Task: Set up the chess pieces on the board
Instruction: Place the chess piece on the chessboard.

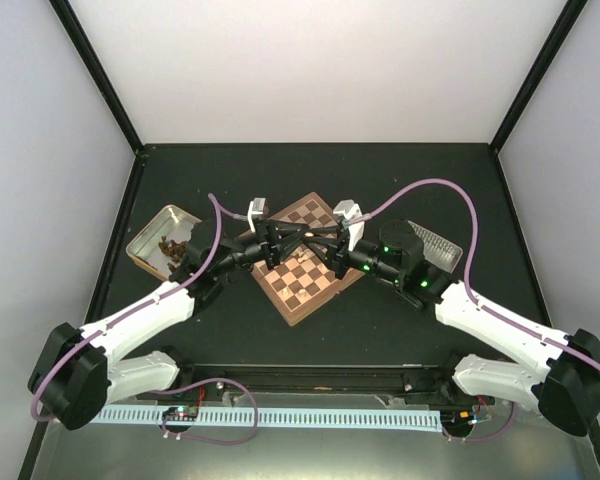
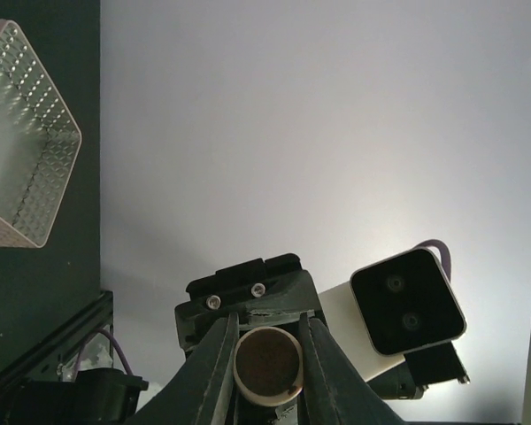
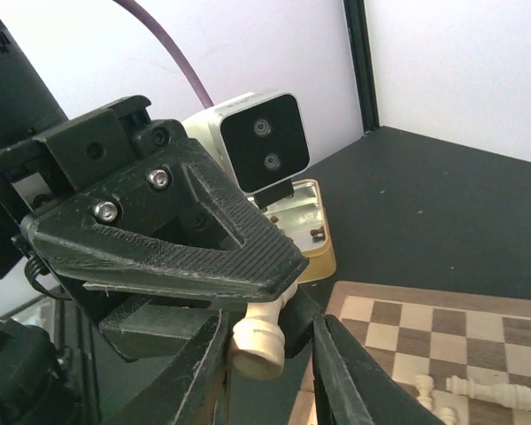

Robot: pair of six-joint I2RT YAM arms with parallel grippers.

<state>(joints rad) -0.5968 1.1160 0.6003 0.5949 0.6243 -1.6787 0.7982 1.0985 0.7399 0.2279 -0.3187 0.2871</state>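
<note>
Both arms meet in the air over the board [image 1: 298,290], whose brown and tan squares show in the top view. My left gripper [image 2: 265,365] is shut on a cream chess piece [image 2: 267,365], whose round base fills the gap between the fingers. In the right wrist view the same piece [image 3: 261,341] sticks out from under the left gripper's ribbed finger [image 3: 203,248]. My right gripper [image 3: 270,376] stands open around the top of the piece. One finger lies against it and the other stands a little apart. More cream pieces [image 3: 496,391] lie toppled on the board [image 3: 407,328].
A brass-coloured tin [image 1: 160,240] with dark pieces sits left of the board. A perforated metal tin [image 1: 435,243] lies to the right, partly under the right arm. Black frame posts and white walls enclose the dark table.
</note>
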